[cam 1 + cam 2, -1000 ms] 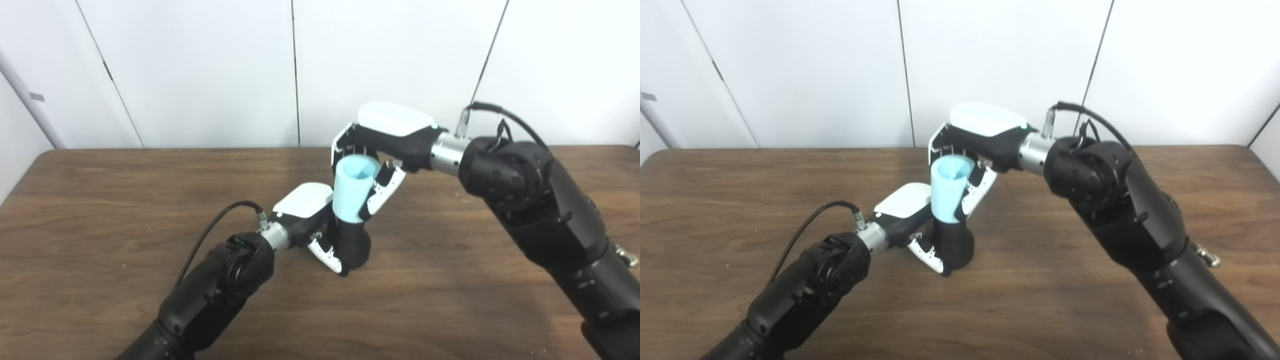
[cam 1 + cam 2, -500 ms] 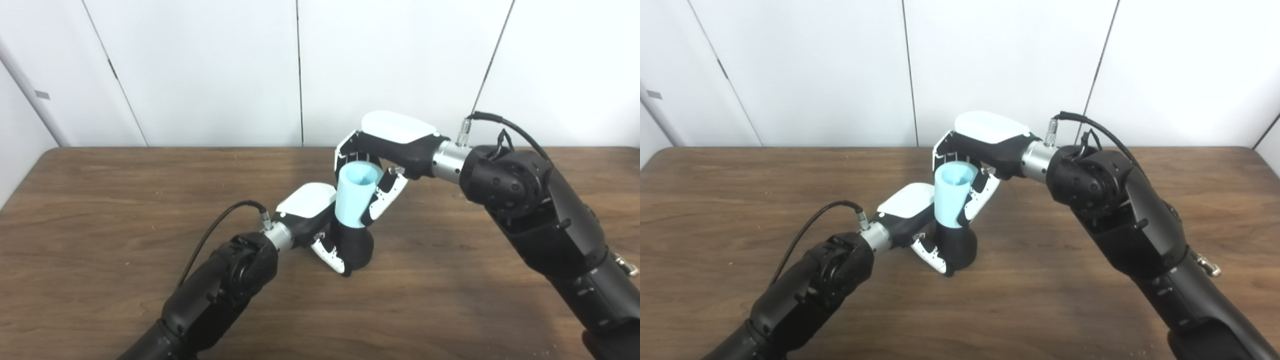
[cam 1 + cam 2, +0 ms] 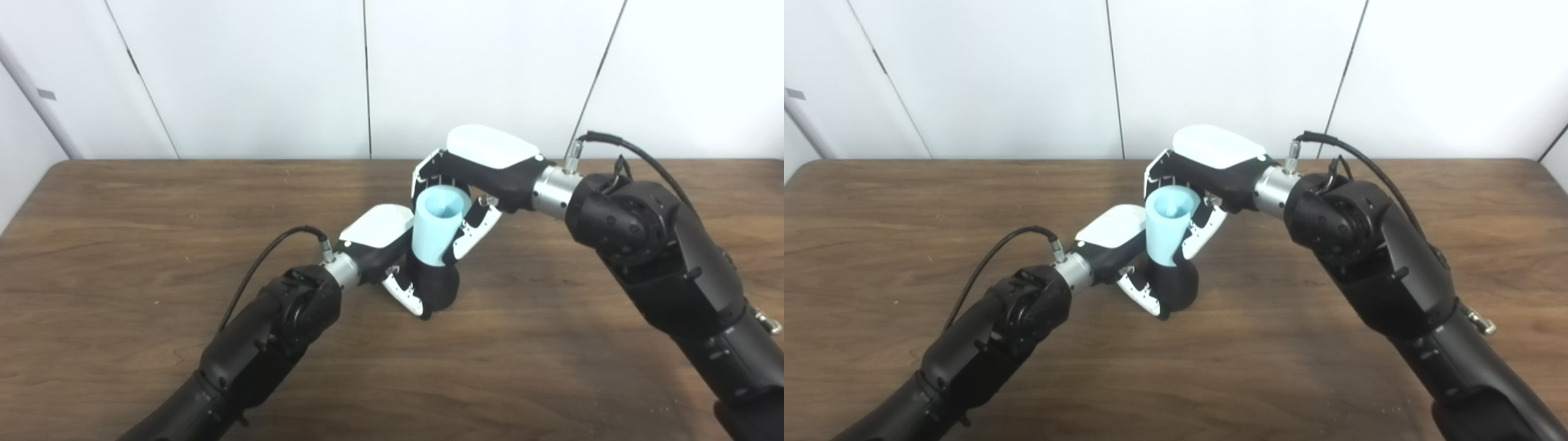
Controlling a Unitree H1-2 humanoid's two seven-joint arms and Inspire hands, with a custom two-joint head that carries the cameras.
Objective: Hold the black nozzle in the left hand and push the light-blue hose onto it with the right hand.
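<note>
My left hand (image 3: 392,257) was clamped on the black nozzle (image 3: 436,288), which rested on the counter (image 3: 122,245) near its middle. My right hand (image 3: 471,184) gripped the light-blue hose (image 3: 436,231); pushing straight down along the nozzle's axis seemed best.

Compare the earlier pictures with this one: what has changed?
The hose sits slightly lower over the nozzle, pushed down by the right hand. The camera shifted too. Both grips are unchanged: left hand on the nozzle, right hand on the hose, nozzle on the table.
</note>
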